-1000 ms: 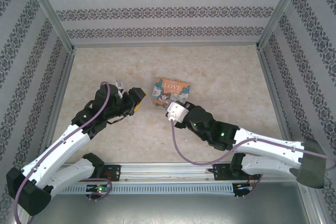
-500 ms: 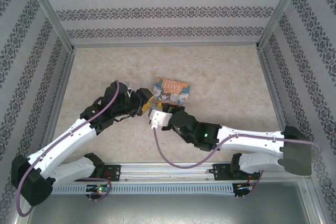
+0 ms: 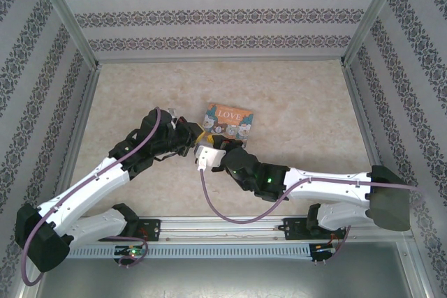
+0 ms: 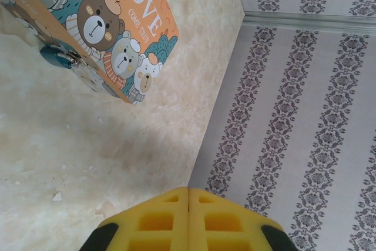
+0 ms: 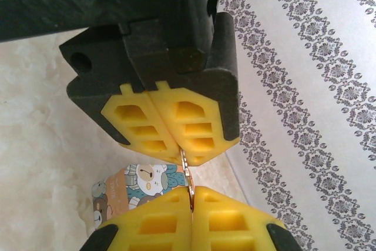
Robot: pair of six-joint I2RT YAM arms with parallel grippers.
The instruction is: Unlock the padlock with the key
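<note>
Item one, my right pincer (image 5: pixel 191 201): clenched, yellow pads flush, grasping the key (image 5: pixel 188 176) by its lower end. Item two, my left pincer (image 5: pixel 179 145): clenched likewise, tip to tip with the right at 12 o'clock in the right wrist view, and seemingly nipping the key's upper end at the very tip of its pads, so by my reading the key is shared between both. Item three, the key: a slim pale strip with its long axis running 12 to 6 in that view, bridging the small gap between the two pincers. Item four, the padlock (image 4: pixel 56 57): teal body hanging on the side of the tin (image 4: pixel 126 24), which rests on the table (image 4: pixel 88 163); in the left wrist view it lies at about 11 o'clock from my left pads, apart from them. Which way its keyhole faces I cannot tell. Item five, bearing: from above, the tin lies just beside the meeting point of the pincers, at about 1 o'clock. Both tips share that spot, so neither arm is clearly nearer. Judgement: the coming move turns on swinging the key's axis toward that 11 o'clock line.
</note>
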